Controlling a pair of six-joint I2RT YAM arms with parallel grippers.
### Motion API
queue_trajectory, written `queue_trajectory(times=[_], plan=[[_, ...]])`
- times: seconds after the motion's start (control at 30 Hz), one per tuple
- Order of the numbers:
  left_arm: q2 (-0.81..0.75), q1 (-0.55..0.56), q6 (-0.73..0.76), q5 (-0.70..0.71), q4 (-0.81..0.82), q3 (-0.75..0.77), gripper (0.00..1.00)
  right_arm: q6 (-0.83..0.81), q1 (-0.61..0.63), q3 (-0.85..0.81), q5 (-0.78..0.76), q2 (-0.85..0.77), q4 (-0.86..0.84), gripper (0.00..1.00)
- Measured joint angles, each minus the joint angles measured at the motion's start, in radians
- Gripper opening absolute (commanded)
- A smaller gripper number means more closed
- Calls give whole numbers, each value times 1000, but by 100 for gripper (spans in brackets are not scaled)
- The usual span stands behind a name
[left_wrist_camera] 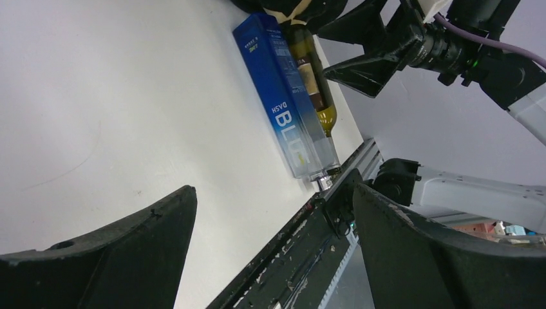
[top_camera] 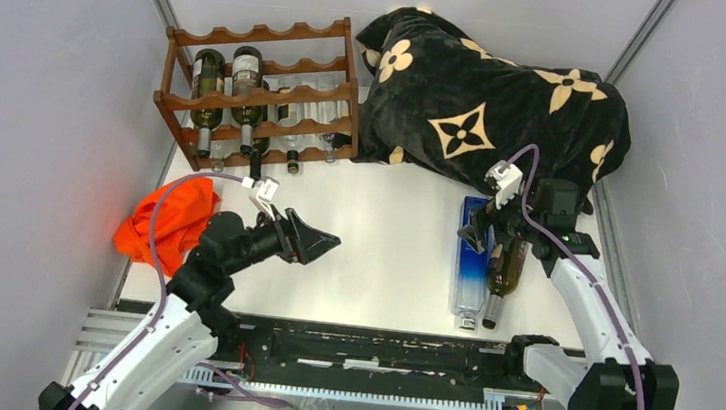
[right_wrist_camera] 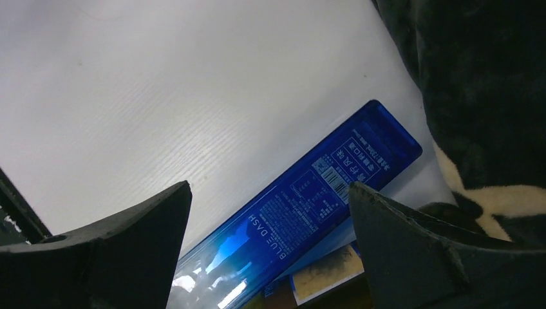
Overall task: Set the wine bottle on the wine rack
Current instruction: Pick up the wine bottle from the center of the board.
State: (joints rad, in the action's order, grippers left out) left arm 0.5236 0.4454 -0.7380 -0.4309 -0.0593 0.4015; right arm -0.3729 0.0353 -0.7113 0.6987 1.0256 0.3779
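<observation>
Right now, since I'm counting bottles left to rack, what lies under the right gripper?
A blue square bottle and a brown wine bottle lie side by side on the table, below the open right gripper. From above, the gripper and arm cover the brown bottle's base end.

A black blanket (top_camera: 490, 97) patterned with cream flowers and diamonds is heaped at the far right of the white table (top_camera: 393, 218), reaching the grey wall (top_camera: 722, 89) beside it. A crumpled orange cloth (top_camera: 169, 218) is seen at the table's left edge, well apart from the blanket. A black rail (top_camera: 375, 352) is fixed along the near edge.
</observation>
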Motion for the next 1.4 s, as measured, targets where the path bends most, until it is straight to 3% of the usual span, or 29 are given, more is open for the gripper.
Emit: queue_trajectory(times=[0.23,0.37,0.67,0.83,1.0,1.1,1.17,1.27,1.33,1.4], plan=[[0,34,-32,91,55,-59,96,207,168,-2,-386,85,-50,98],[8,34,-35,115,77,-59,96,317,185,-2,-547,119,-96,98],[77,34,-37,119,145,-66,95,476,189,-3,-682,272,-129,98],[105,39,-52,118,183,-77,95,543,211,-8,-739,365,-130,93],[140,63,-73,119,224,-89,95,594,248,-8,-787,423,-134,77],[156,91,-87,126,241,-98,95,610,263,-8,-801,435,-135,61],[166,114,-95,141,245,-98,95,623,265,-8,-814,436,-137,44],[179,150,-98,160,254,-98,95,623,265,-8,-800,435,-138,7],[192,173,-99,169,259,-98,96,621,251,-8,-747,431,-140,0],[211,195,-99,171,274,-98,97,635,217,-8,-637,425,-143,0]])
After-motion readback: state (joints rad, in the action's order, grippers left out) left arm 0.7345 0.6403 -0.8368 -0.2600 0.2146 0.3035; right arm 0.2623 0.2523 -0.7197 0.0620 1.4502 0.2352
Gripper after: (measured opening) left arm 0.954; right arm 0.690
